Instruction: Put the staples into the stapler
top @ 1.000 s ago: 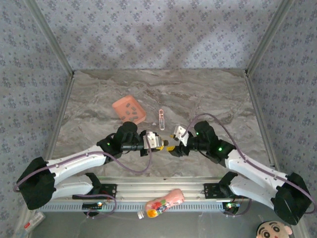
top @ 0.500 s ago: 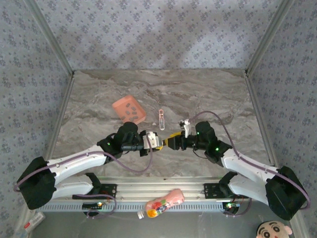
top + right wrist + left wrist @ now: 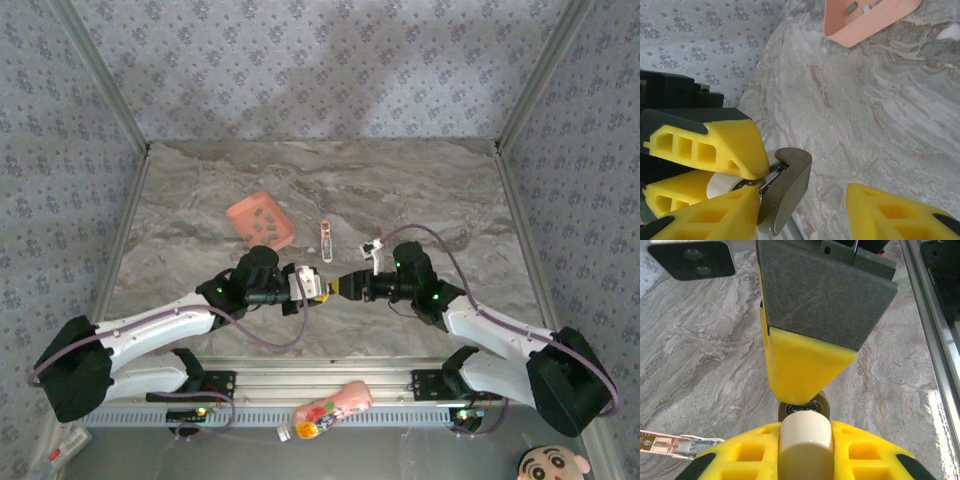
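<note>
Above the marble table (image 3: 450, 200), toward the middle of its near edge, the left gripper (image 3: 805, 436) pinches the stapler (image 3: 787, 185) by its cream body while the right gripper (image 3: 804, 196), fingers spread, brackets its metal arm; closing squarely and pulling gently should stop it twisting free.

Stapler (image 3: 326, 238): pale pink-and-white, silvery parts; lies flat on the tabletop, centre, pointing near-to-far.
Staples (image 3: 851, 7): short dark-grey strips, loose inside salmon tray (image 3: 240, 216), left of stapler.

A robot test booth: marble-look table (image 3: 200, 190) boxed in by floral-papered walls (image 3: 320, 70) on aluminium framing (image 3: 330, 375).
</note>
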`<act>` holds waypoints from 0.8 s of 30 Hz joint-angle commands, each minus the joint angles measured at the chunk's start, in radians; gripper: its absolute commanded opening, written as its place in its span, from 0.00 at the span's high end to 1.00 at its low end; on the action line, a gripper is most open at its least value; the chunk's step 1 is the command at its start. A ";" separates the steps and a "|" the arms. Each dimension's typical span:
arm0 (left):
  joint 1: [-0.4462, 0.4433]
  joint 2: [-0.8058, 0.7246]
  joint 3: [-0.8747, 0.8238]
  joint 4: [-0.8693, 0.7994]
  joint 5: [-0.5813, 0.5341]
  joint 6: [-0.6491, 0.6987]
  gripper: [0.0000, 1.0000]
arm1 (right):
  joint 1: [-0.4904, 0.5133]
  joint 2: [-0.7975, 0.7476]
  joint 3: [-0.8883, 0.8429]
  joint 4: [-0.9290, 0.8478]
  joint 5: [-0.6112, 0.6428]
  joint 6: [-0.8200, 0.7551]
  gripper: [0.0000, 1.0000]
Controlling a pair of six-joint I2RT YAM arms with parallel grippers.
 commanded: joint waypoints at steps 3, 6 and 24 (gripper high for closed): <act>-0.007 0.008 0.017 0.025 0.011 0.018 0.83 | 0.003 0.022 0.034 -0.019 -0.037 0.008 0.51; -0.008 0.009 0.019 0.029 0.013 0.018 0.83 | -0.002 0.022 0.028 -0.060 -0.014 -0.005 0.52; -0.007 0.002 0.023 0.043 0.025 0.004 0.83 | -0.067 0.107 -0.002 -0.061 0.033 -0.023 0.52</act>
